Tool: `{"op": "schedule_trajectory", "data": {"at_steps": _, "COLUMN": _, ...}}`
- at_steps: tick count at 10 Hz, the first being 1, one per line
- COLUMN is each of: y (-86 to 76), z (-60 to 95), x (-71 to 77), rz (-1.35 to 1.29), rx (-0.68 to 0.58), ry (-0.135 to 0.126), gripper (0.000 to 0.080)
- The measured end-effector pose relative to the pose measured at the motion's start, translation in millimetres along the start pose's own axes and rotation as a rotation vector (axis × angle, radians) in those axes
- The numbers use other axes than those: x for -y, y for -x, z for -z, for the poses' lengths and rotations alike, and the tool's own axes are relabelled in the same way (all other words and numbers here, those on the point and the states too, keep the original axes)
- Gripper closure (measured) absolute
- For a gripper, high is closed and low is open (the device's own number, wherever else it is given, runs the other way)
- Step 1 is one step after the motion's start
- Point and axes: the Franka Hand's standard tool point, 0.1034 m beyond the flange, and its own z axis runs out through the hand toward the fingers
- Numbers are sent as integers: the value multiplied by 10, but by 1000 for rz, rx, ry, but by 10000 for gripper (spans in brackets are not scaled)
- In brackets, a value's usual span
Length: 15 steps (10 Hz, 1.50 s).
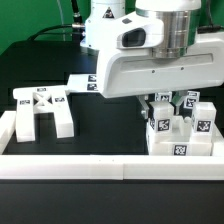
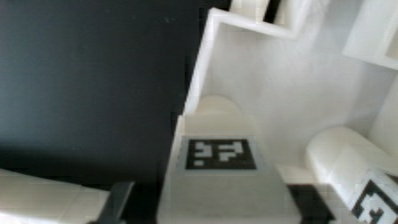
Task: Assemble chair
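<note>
In the exterior view my gripper [image 1: 161, 106] reaches down onto the partly joined chair [image 1: 185, 140], a white seat block with short tagged legs standing on it at the exterior view's right. The wrist view shows a rounded white leg [image 2: 222, 135] carrying a square tag, filling the gap between my dark fingers [image 2: 121, 203]. My gripper [image 2: 217, 208] is shut on this leg. The cross-braced frame [image 1: 40, 110] lies apart at the exterior view's left. Another tagged white part [image 1: 84, 82] lies further back.
A long white rail [image 1: 100, 166] runs along the front of the black table. A second white leg [image 2: 347, 160] stands close beside the held one. The arm's large white body [image 1: 150, 60] hides the back of the table.
</note>
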Motion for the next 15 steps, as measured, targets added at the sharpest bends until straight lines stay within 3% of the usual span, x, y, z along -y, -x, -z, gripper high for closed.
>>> {"op": "schedule_trajectory", "data": {"at_steps": 9, "y": -33, "z": -11, "x": 54, "rz": -880, "rx": -15, "ry": -22, "gripper": 509}}
{"op": "schedule_trajectory", "data": {"at_steps": 12, "y": -36, "z": -9, "x": 53, "rz": -1031, "rx": -12, "ry": -31, "gripper": 508}}
{"op": "schedule_trajectory", "data": {"at_steps": 13, "y": -36, "z": -10, "x": 54, "rz": -1025, "rx": -12, "ry": -31, "gripper": 449}}
{"op": "schedule_trajectory", "data": {"at_steps": 14, "y": -36, "z": -10, "x": 53, "rz": -986, "rx": -13, "ry": -31, "gripper": 314}}
{"op": "schedule_trajectory", "data": {"at_steps": 15, "y": -37, "z": -7, "x": 47, "rz": -960, "rx": -13, "ry": -30, "gripper": 314}}
